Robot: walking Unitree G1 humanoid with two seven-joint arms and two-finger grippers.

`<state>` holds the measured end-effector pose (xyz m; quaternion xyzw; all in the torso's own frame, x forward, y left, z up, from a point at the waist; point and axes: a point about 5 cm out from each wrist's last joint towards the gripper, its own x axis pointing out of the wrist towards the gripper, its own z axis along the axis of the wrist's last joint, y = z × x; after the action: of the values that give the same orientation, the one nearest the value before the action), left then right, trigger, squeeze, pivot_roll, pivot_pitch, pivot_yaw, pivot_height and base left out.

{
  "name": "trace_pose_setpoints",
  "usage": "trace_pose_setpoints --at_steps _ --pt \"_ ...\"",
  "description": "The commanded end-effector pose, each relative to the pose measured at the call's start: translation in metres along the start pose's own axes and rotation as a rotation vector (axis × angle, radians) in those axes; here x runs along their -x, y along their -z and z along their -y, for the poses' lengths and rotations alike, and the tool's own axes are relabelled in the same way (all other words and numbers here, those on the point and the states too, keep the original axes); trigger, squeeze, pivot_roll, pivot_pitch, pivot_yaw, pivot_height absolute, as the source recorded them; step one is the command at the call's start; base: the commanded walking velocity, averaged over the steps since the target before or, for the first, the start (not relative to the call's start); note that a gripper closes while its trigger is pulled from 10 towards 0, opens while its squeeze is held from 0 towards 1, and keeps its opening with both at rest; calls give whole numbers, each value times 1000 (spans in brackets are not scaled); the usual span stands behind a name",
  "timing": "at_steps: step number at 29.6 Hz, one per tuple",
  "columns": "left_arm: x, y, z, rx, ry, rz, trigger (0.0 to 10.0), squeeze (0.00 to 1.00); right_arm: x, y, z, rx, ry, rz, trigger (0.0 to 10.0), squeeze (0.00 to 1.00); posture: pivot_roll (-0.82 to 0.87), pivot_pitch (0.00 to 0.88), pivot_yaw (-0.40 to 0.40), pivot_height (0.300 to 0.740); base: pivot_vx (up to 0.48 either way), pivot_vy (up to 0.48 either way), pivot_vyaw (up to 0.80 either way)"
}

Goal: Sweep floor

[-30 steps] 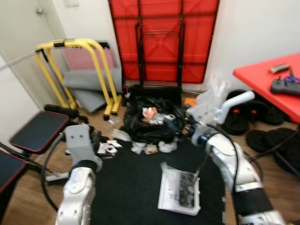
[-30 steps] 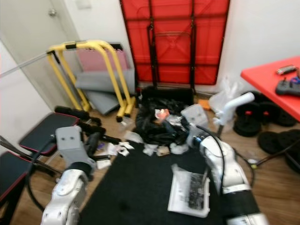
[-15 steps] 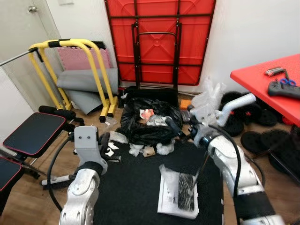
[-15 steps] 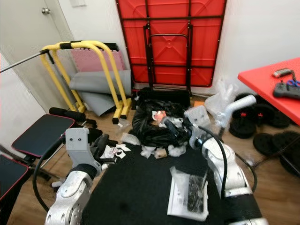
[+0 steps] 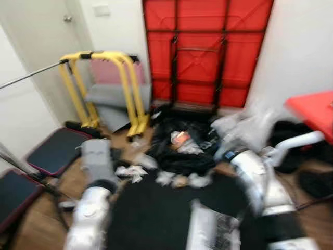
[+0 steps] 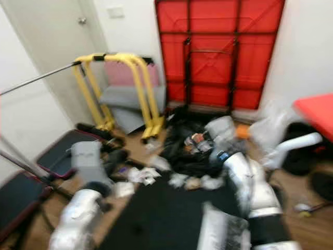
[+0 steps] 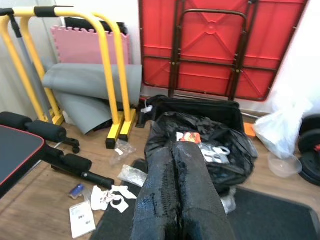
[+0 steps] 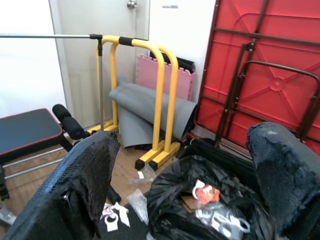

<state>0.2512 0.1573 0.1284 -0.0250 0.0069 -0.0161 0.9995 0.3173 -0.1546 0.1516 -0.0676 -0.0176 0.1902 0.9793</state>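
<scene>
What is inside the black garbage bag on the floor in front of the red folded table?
The black garbage bag is open. On top lie an orange-and-white wrapper and some clear plastic packaging. Whatever lies deeper is hidden under this trash and the bag's folds.

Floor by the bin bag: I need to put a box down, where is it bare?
The black mat is bare on its near left part, between the left arm and the white dustpan. Wood floor near the bench has some room. Around the black bag it is crowded with paper scraps and plastic wrappers.
</scene>
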Motion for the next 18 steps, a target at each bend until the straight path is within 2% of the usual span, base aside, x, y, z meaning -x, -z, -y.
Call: trace_pose_setpoints --at_steps 1,3,18 --pt "2 4 -8 -19 -25 -18 10000 0 -4 -2 -6 -13 -8 12 10000 0 -128 0 -9 740 311 0 0" --pt "2 4 -8 -19 -24 -17 10000 0 -4 -3 -6 -12 -3 15 10000 0 -128 0 -9 740 311 0 0" --pt "1 3 -8 -20 -20 -8 10000 0 -7 -5 -3 5 32 17 10000 0 -123 0 -12 740 0 0 0"
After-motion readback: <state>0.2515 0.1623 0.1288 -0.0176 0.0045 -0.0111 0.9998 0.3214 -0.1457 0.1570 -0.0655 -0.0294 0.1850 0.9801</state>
